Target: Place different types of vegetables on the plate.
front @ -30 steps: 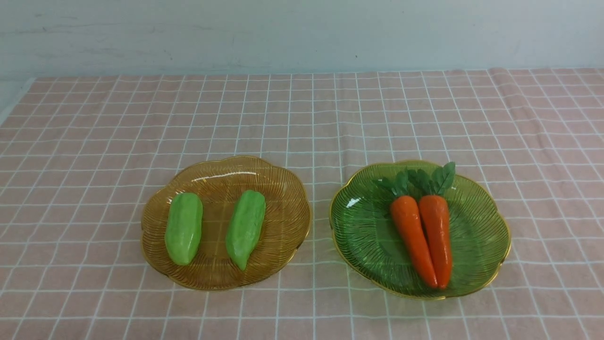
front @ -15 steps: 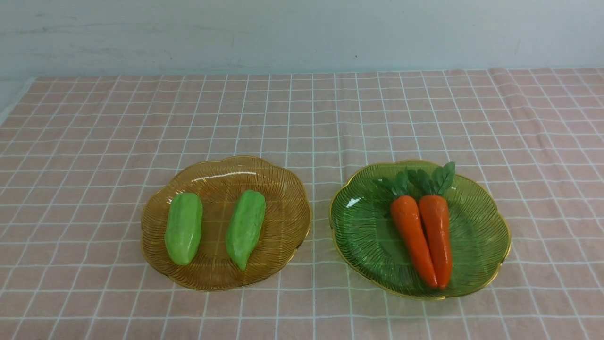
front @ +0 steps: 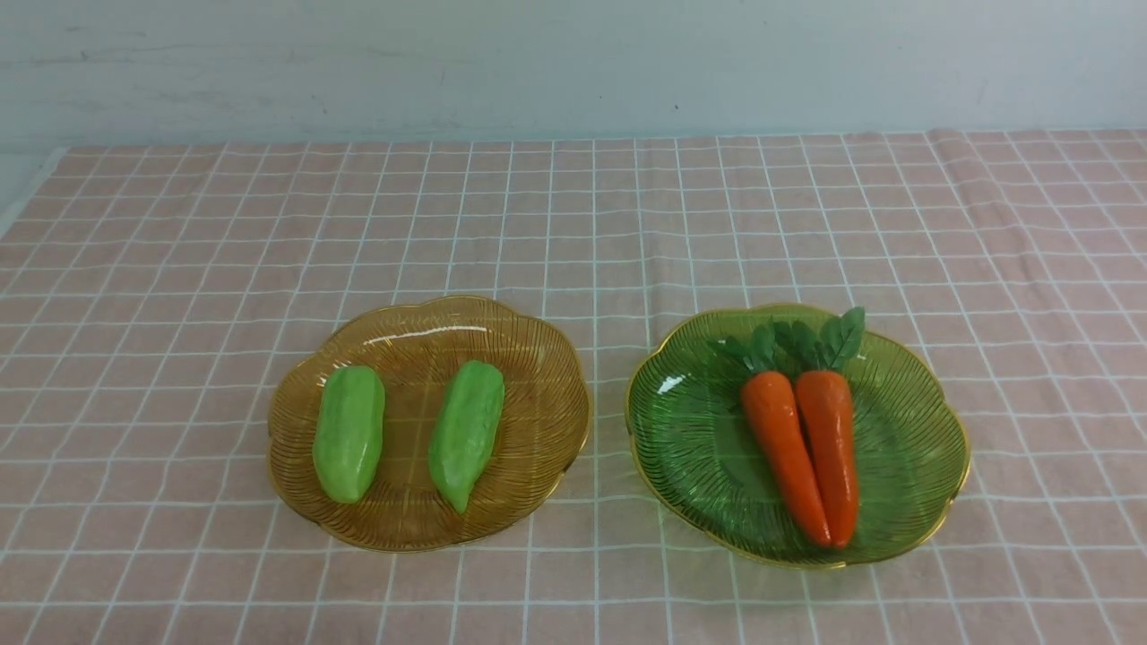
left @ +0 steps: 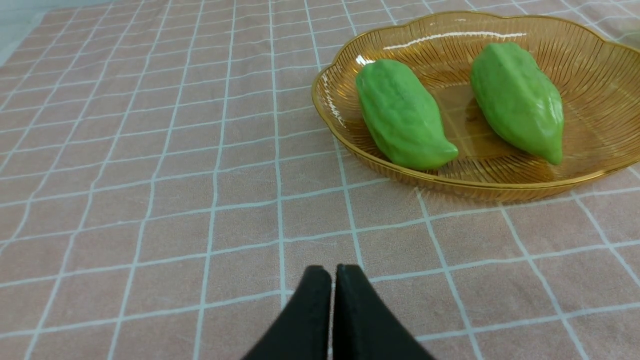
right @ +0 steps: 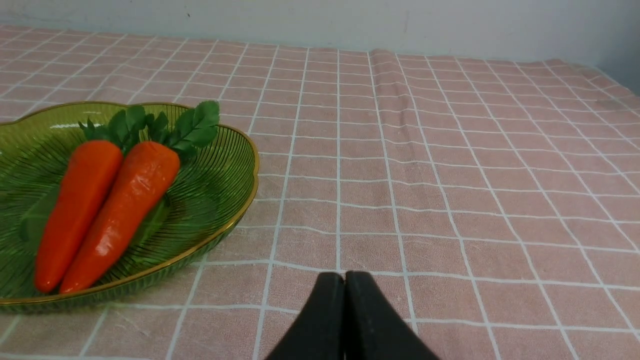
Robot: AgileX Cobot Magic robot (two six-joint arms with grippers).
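Note:
Two light-green gourds, one on the left (front: 349,434) and one on the right (front: 466,434), lie on an amber plate (front: 538,358). Two orange carrots with leafy tops, one on the left (front: 784,452) and one on the right (front: 832,452), lie side by side on a green plate (front: 690,430). Neither arm shows in the front view. My left gripper (left: 332,272) is shut and empty, low over the cloth short of the amber plate (left: 590,65) with its gourds (left: 402,115). My right gripper (right: 344,279) is shut and empty, beside the green plate (right: 220,180) with its carrots (right: 122,210).
A pink checked tablecloth (front: 573,215) covers the table up to a pale wall (front: 573,63) at the back. The cloth's left edge shows at the far left (front: 27,193). A crease runs down the cloth at the right (right: 385,100).

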